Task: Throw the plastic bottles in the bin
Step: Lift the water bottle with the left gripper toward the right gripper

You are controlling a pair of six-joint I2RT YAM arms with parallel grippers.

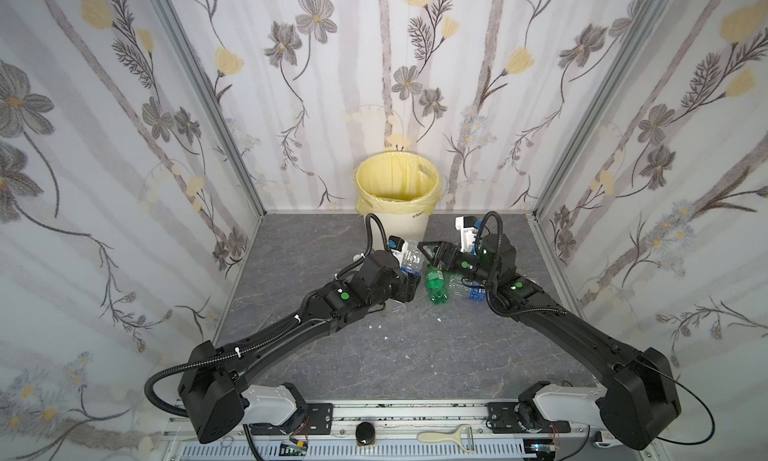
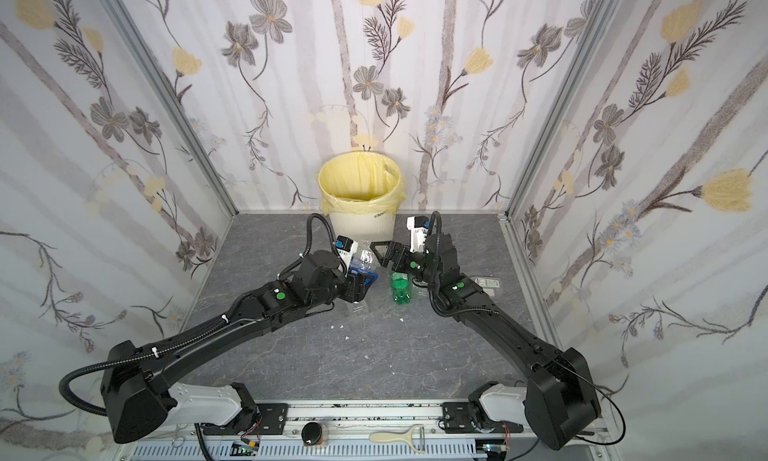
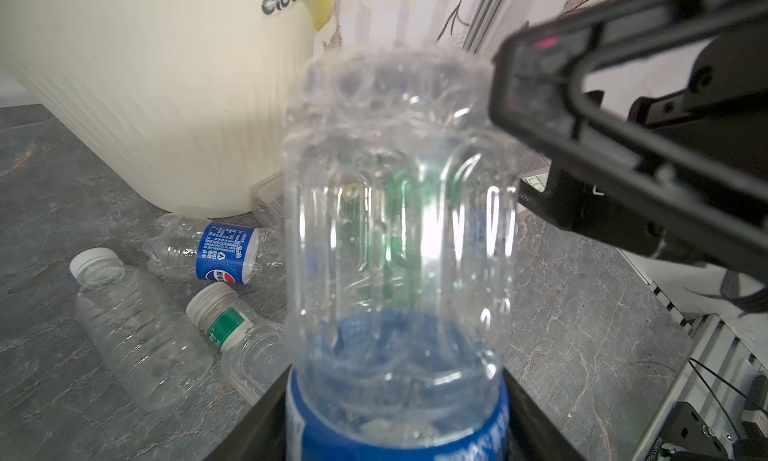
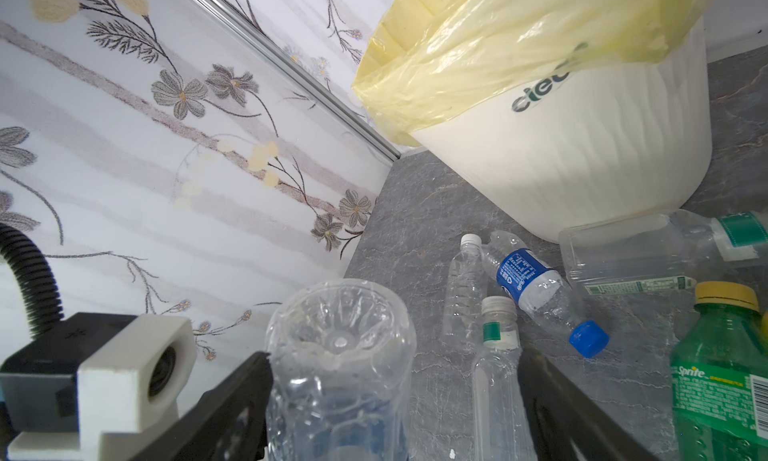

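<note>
Clear plastic with a blue label is sitting clamped in the left hand (image 3: 397, 415): this bottle (image 3: 399, 209) is being held in front of the bin (image 3: 166, 106), its base pointing away from the wrist. The right hand (image 4: 395, 380) is standing wide open around that base, one finger (image 4: 245, 396) just beside the bottle wall, the other well clear. Near the foot of the bin, a blue-capped bottle (image 4: 536, 288) and two white-capped bottles (image 4: 463, 297) are lying on the bench (image 4: 415, 214); a green bottle (image 4: 723, 376) is lying farther out.
</note>
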